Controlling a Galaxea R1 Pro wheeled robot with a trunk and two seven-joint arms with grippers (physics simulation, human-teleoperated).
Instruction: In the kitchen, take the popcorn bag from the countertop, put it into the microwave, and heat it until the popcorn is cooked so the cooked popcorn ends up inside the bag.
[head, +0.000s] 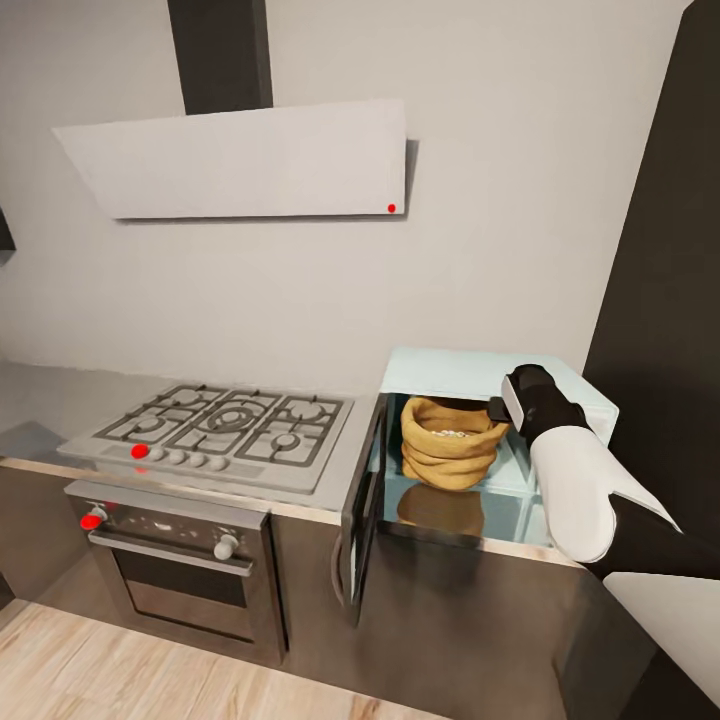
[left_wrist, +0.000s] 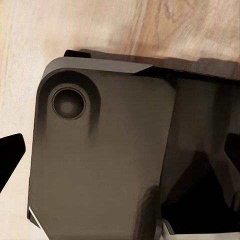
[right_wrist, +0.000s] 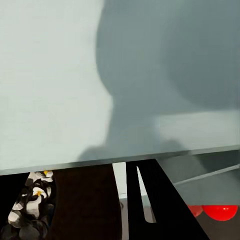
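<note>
The pale mint microwave (head: 470, 372) stands on the grey countertop (head: 335, 478) with its dark glass door (head: 362, 505) swung open to the left. Inside sits the mustard-brown popcorn bag (head: 448, 462), upright, with whitish popcorn (head: 452, 433) showing in its open mouth. My right arm reaches into the cavity, and the right gripper (head: 500, 408) is by the bag's upper right rim; its fingers are hidden behind the wrist. A pale mint microwave surface (right_wrist: 50, 75) lies close ahead in the right wrist view. My left gripper (left_wrist: 120, 157) hangs open over the robot's dark base (left_wrist: 100, 160).
A gas hob (head: 225, 425) with a red-marked knob (head: 139, 451) lies left of the microwave, over an oven (head: 175, 570). A white extractor hood (head: 245, 160) hangs on the wall above. A dark tall panel (head: 665, 270) stands at the right. Wooden floor (head: 120, 670) lies below.
</note>
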